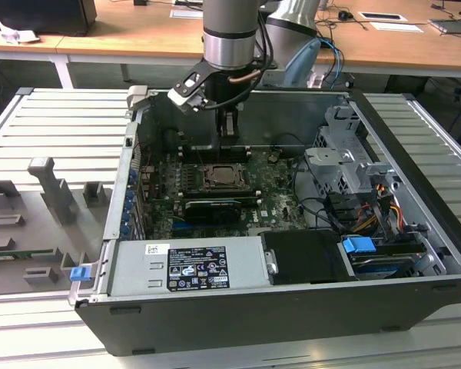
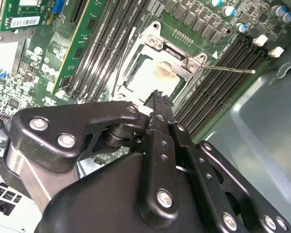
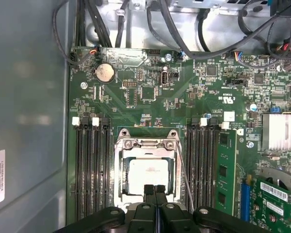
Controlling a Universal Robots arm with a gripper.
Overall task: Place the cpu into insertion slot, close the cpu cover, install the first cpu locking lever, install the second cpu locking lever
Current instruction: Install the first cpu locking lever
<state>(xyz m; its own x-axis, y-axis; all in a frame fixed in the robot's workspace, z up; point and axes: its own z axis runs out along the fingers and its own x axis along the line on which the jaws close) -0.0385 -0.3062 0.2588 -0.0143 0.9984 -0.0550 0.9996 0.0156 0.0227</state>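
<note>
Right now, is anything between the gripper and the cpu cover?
Nothing visible. In the first wrist view the shut gripper hangs right at the edge of the cpu cover, which lies down around the cpu. A thin lever lies beside the cover, not between.

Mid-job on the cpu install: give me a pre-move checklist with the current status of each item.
1. cpu lying flat in the insertion slot: ok.
2. cpu cover down over the chip: ok.
3. Locking lever latched: not ok, it angles out over the memory slots.
4. Second lever latched: cannot tell.
5. Fingers shut, holding nothing: ok.
</note>
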